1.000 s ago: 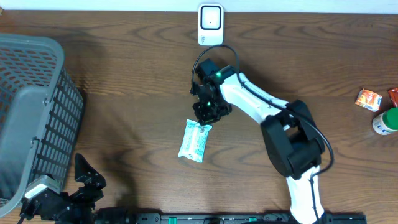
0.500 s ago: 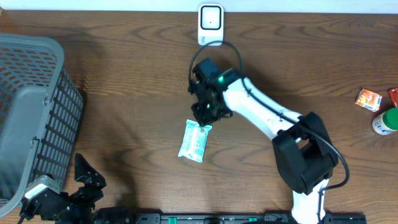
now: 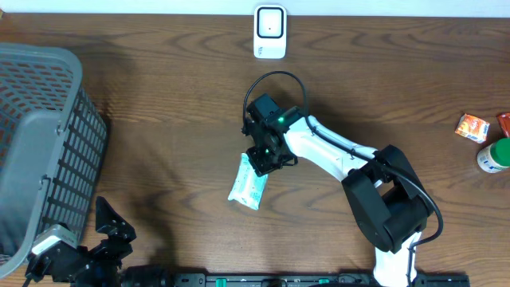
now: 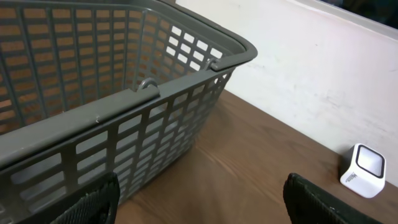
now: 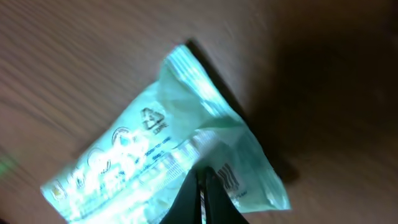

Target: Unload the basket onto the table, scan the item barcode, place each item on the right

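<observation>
I see a dark wood table (image 3: pixel 159 96). A grey mesh basket (image 3: pixel 80 151) stands at its left end. A white scanner (image 3: pixel 270 32) sits at the far edge, near the middle. A pale green packet (image 3: pixel 249 185) lies mid-table, well apart from the scanner and slightly tilted. At the right edge, an orange carton (image 3: pixel 472 127), a red pack (image 3: pixel 504 121) and a green-capped bottle (image 3: pixel 494 155) cluster close together.

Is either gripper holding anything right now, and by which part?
Nothing appears held. The right gripper is shut, tips over the green packet near its barcode; the left gripper is open, empty.
</observation>
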Robot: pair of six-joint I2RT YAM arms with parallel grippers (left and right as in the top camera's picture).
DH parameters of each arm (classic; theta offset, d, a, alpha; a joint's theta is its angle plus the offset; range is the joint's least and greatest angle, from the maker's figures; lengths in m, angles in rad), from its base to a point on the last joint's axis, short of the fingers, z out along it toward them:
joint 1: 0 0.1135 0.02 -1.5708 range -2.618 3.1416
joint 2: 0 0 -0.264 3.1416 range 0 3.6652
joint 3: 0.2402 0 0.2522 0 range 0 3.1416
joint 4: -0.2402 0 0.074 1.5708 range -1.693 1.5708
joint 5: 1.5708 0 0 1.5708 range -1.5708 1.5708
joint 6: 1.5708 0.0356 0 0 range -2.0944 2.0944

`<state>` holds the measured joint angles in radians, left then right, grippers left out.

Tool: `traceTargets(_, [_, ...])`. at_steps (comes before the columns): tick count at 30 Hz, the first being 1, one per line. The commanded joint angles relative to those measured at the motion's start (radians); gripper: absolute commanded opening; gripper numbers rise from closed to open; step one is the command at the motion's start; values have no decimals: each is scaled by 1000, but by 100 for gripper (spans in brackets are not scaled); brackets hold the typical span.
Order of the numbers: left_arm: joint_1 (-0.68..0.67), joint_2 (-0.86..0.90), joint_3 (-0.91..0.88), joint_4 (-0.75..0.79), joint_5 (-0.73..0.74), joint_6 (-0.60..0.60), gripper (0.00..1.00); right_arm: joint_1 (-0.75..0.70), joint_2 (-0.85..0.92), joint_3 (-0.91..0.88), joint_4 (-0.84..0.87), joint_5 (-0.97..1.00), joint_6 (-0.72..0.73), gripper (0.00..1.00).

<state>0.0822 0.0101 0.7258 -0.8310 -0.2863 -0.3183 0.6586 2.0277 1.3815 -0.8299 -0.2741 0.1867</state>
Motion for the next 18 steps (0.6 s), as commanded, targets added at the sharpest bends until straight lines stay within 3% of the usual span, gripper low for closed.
traceTargets(1, [-5,-8,-2,1,6,-9,84,-3,-41,73,-57,41,-4,1])
traceTargets(9, [-5,-8,-2,1,6,-9,85,20,-95,117,-120,40,11,1])
traceTargets(18, [-5,-8,-2,1,6,-9,84,61,10,-37,9,42,92,1])
